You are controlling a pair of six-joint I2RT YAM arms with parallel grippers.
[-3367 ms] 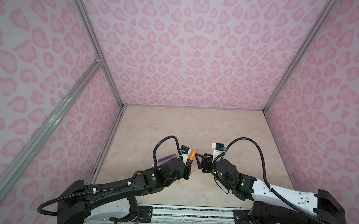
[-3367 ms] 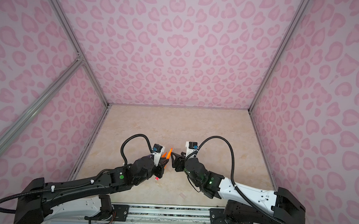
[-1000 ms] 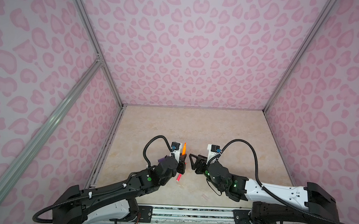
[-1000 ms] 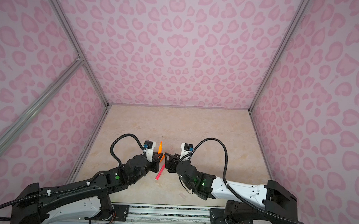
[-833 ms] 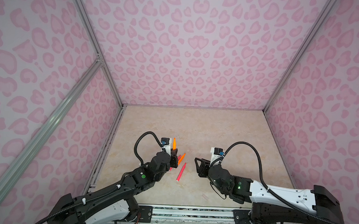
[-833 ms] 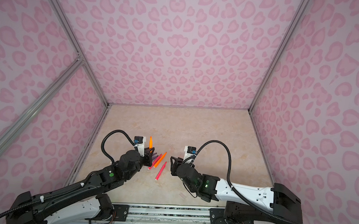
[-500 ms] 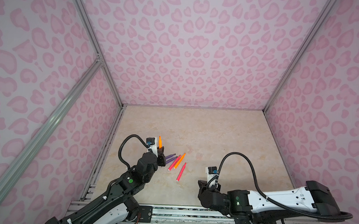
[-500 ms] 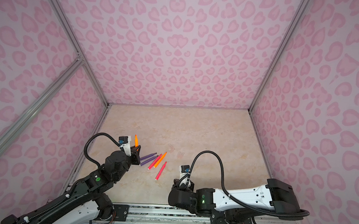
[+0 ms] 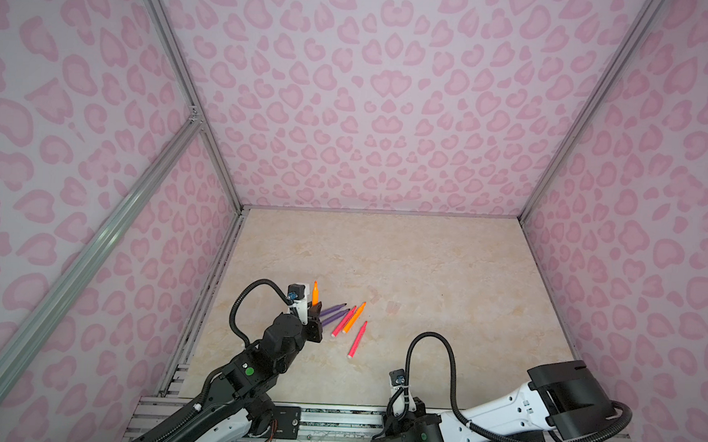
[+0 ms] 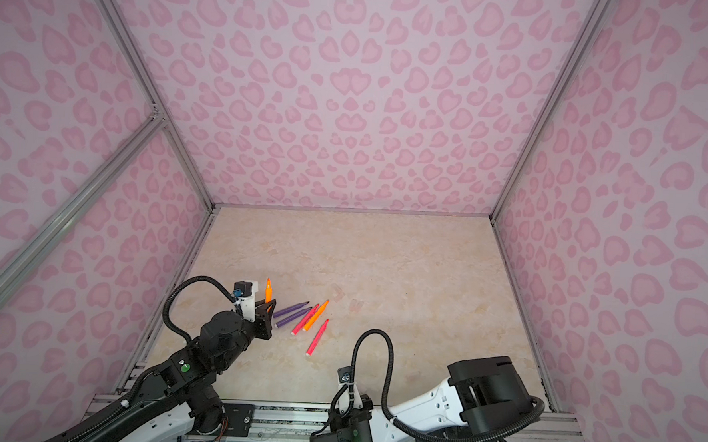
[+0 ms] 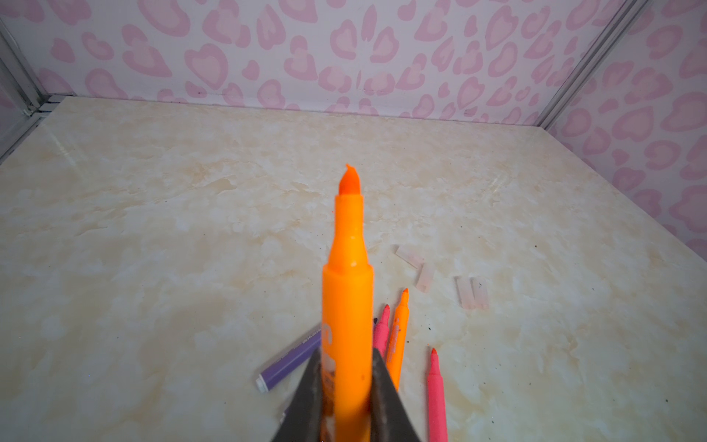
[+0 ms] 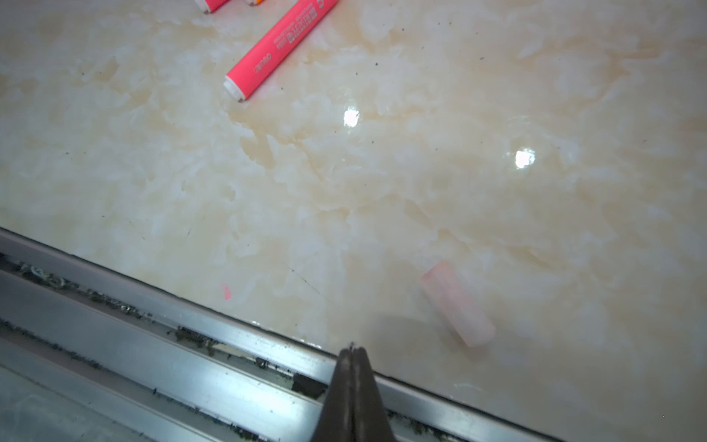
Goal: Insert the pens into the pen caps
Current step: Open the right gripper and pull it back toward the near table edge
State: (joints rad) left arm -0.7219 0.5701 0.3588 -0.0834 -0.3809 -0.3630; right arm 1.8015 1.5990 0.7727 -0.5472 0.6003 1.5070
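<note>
My left gripper (image 11: 346, 367) is shut on an orange pen (image 11: 347, 268), which stands tip up and uncapped (image 9: 315, 291) at the left of the table in both top views (image 10: 268, 289). Two purple pens (image 9: 333, 312), two pink-red pens (image 9: 357, 339) and another orange pen (image 9: 354, 317) lie in a loose fan just right of it. Several clear pen caps (image 11: 425, 277) lie beyond the fan. One more pen cap (image 12: 457, 304) lies near the front edge. My right gripper (image 12: 354, 350) is shut and empty above the front rail, close to that cap.
A metal rail (image 12: 153, 336) runs along the table's front edge under the right gripper. Pink patterned walls (image 9: 371, 106) close in the table at the back and on both sides. The marble-look tabletop (image 9: 445, 268) is bare at the back and right.
Both arms have pulled apart from the middle. The left one moved left with the orange pen. The right gripper shut on nothing and drew back to the front rail.
</note>
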